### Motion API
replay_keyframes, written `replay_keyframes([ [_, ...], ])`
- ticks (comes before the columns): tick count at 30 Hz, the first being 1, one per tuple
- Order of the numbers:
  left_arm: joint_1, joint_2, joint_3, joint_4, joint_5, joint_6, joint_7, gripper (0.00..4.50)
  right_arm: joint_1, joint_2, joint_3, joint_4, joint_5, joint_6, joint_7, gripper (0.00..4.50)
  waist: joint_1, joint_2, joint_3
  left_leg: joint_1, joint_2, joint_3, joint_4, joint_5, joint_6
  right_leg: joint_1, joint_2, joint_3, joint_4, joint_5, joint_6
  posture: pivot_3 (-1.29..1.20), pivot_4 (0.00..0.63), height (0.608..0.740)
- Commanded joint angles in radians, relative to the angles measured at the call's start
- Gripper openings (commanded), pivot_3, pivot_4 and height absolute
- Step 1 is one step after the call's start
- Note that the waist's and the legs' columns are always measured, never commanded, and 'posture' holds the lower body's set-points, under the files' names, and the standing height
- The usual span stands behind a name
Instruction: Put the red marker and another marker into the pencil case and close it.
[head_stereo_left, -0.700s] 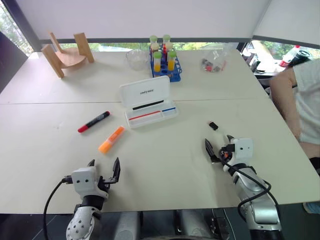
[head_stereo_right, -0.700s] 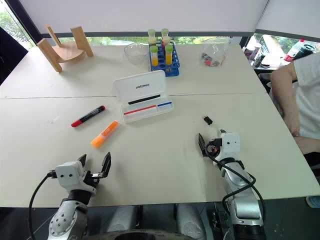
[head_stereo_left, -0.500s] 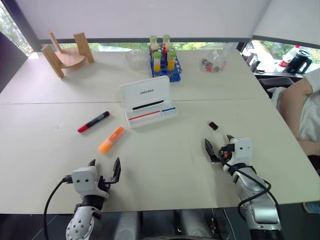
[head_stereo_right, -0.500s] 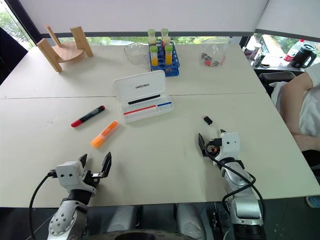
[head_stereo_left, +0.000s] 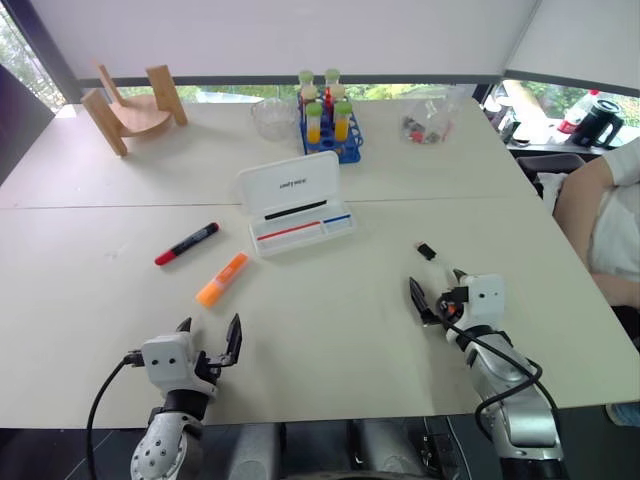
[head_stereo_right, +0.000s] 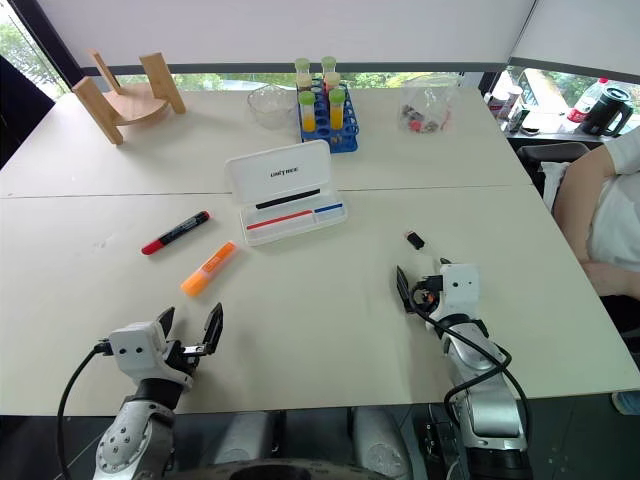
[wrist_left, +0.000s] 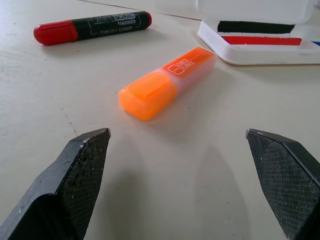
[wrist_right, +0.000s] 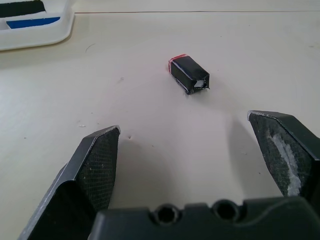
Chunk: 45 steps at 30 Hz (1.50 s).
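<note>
Task status: not started; nothing yet moved into the case

- Slim red marker pen with black barrel (head_stereo_left: 187, 243): lying flat on the pale bench (head_stereo_left: 330, 330), to the robot's left of the case and well apart from it. Not held.
- Short, chunky bright orange highlighter (head_stereo_left: 222, 278): flat on the bench just below and to the right of the red marker as the head views show it, near the case's front left corner but clear of it. Not held.
- Flat white rectangular plastic hinged pencil case (head_stereo_left: 297, 202): open, lid tilted back; tray shows a dark strip plus thin red and blue strips.
- Left claw (head_stereo_left: 208, 343): spread wide, empty, low over the near edge, the highlighter straight ahead of it.
- Right claw (head_stereo_left: 437, 291): spread wide, empty, facing a small black block with a red end (wrist_right: 188, 74).

Left to do, by judgement: pick up both markers, place each in the tray, fold the lid shut
</note>
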Motion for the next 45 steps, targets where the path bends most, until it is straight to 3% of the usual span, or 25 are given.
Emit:
replay_keyframes([
  [1,-0.002,0.035,0.01,-0.057,0.002,-0.005,-0.026,4.47,-0.008,-0.025,0.046,-0.013,-0.025,-0.029,0.039,4.5,0.0,0.001,0.0,0.0,0.0,0.0,0.0,0.0,0.0,0.0,0.0,0.0,0.0,0.0,0.0,0.0,0.15,0.74],
  [6,-0.091,0.193,0.077,-0.15,-0.099,0.091,-0.137,4.47,-0.04,-0.117,0.06,-0.074,-0.002,-0.042,0.155,4.5,0.006,0.006,0.004,-0.001,0.0,0.0,-0.001,0.0,0.0,-0.001,0.0,0.0,0.0,0.0,0.0,0.0,0.15,0.74],
  [10,-0.239,0.427,0.136,-0.161,-0.243,0.233,-0.329,4.47,-0.116,-0.249,0.052,-0.136,0.098,0.034,0.344,4.5,0.007,0.012,0.009,-0.002,-0.001,0.0,-0.001,0.0,0.0,-0.001,-0.001,-0.001,-0.001,0.0,0.0,0.0,0.15,0.74],
  [13,-0.425,0.57,0.162,-0.052,-0.337,0.313,-0.471,4.47,-0.208,-0.362,0.032,-0.152,0.2,0.144,0.479,4.5,0.007,0.013,0.01,-0.001,-0.001,-0.001,0.0,0.0,0.0,0.0,0.0,-0.001,-0.001,0.001,0.001,0.0,0.15,0.74],
  [16,-0.694,0.645,0.072,0.177,-0.321,0.308,-0.67,4.47,-0.307,-0.466,0.025,-0.13,0.261,0.203,0.596,4.5,0.009,0.014,0.012,-0.001,-0.001,-0.001,0.0,0.0,0.0,0.001,0.0,-0.003,0.0,0.001,0.001,0.0,0.15,0.74],
  [19,-0.921,0.644,-0.044,0.42,-0.246,0.267,-0.828,4.47,-0.359,-0.523,0.03,-0.123,0.287,0.224,0.657,4.5,0.007,0.014,0.012,-0.002,-0.002,-0.002,0.0,0.0,0.0,0.001,0.0,-0.003,-0.001,0.002,0.004,0.0,0.15,0.74],
  [24,-1.144,0.586,-0.181,0.742,-0.119,0.163,-0.994,4.47,-0.399,-0.544,0.016,-0.119,0.3,0.248,0.666,4.5,-0.001,0.014,0.013,-0.005,-0.002,-0.001,-0.001,-0.003,0.006,-0.002,0.0,-0.003,-0.003,0.003,0.007,0.0,0.15,0.74],
  [29,-1.25,0.506,-0.254,0.963,-0.01,0.062,-1.051,4.47,-0.411,-0.544,-0.012,-0.133,0.3,0.256,0.64,4.5,0.004,0.014,0.013,-0.012,-0.002,-0.001,0.001,-0.004,0.009,-0.009,0.0,-0.003,-0.002,0.003,0.007,0.0,0.15,0.74],
  [37,-1.274,0.468,-0.267,1.048,0.087,0.024,-1.039,4.47,-0.415,-0.543,-0.02,-0.14,0.298,0.256,0.619,4.5,0.006,0.014,0.013,-0.014,-0.002,-0.002,0.004,-0.004,0.009,-0.01,0.0,-0.004,-0.001,0.004,0.008,0.0,0.15,0.74],
  [40,-1.276,0.456,-0.262,1.048,0.099,0.06,-1.03,3.72,-0.438,-0.539,-0.016,-0.126,0.289,0.244,0.609,4.5,0.005,0.014,0.013,-0.014,-0.003,-0.002,0.004,-0.004,0.008,-0.01,-0.001,-0.004,0.0,0.004,0.008,0.0,0.15,0.74],
  [45,-1.266,0.448,-0.263,1.008,0.091,0.076,-1.065,1.29,-0.461,-0.533,-0.005,-0.109,0.286,0.238,0.604,4.5,0.005,0.014,0.013,-0.014,-0.003,-0.003,0.005,-0.004,0.008,-0.01,0.0,-0.004,0.001,0.004,0.008,0.0,0.15,0.74],
])
